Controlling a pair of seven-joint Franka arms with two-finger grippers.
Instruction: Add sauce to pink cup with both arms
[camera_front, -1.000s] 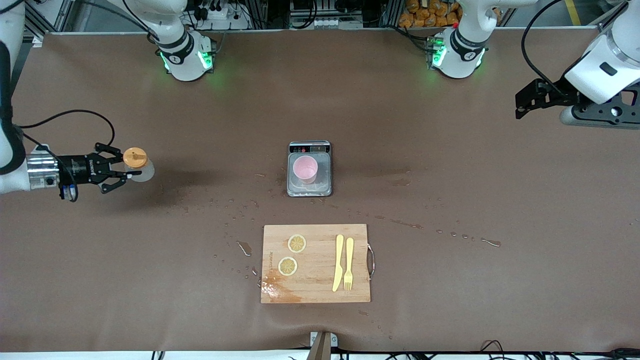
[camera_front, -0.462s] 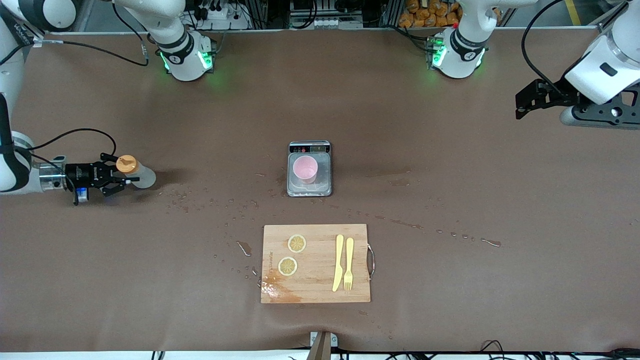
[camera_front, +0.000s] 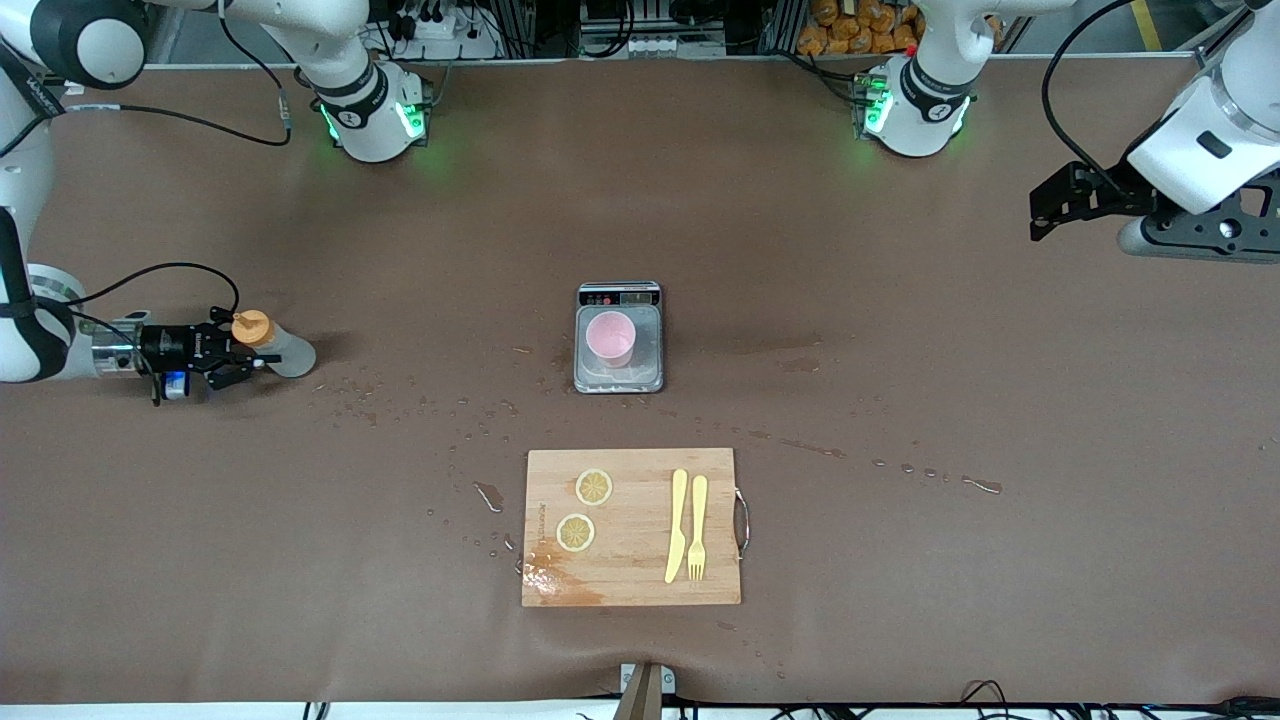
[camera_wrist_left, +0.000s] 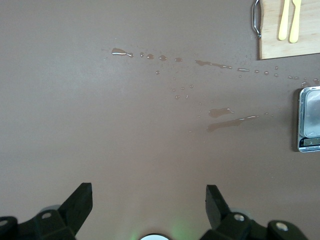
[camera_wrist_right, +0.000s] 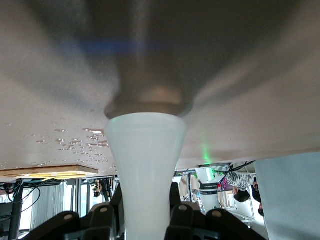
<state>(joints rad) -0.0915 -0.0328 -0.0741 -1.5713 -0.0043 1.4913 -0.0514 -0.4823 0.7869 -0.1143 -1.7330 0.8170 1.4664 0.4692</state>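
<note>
Right claw (camera_front: 245, 352): low at the worktop (camera_front: 900, 400) edge at the right arm's end, clamped on the sauce bottle (camera_front: 275, 345). The bottle is tilted, orange cap (camera_front: 251, 327) uppermost in the front view, base toward the worktop's middle. Whether the base touches the surface cannot be told. The right wrist view shows the whitish bottle body (camera_wrist_right: 145, 165) running out from between the fingers (camera_wrist_right: 100, 220).

Left claw (camera_front: 1045, 205): raised over the worktop edge at the left arm's end, jaws standing wide apart, gripping nothing. This arm waits. Its wrist view shows both fingertips (camera_wrist_left: 82, 197) spread over bare brown surface.

Pink cup (camera_front: 610, 337): upright on the silver scale (camera_front: 645, 370) at the worktop's centre, well apart from both claws.

Cutting board (camera_front: 632, 527): near the worktop edge closest to the front camera, nearer that camera than the scale. It carries two lemon slices (camera_front: 594, 487), a yellow knife (camera_front: 677, 525) and a yellow fork (camera_front: 697, 527) side by side.

Liquid droplets (camera_front: 460, 440) lie scattered on the worktop between bottle, scale and board.
</note>
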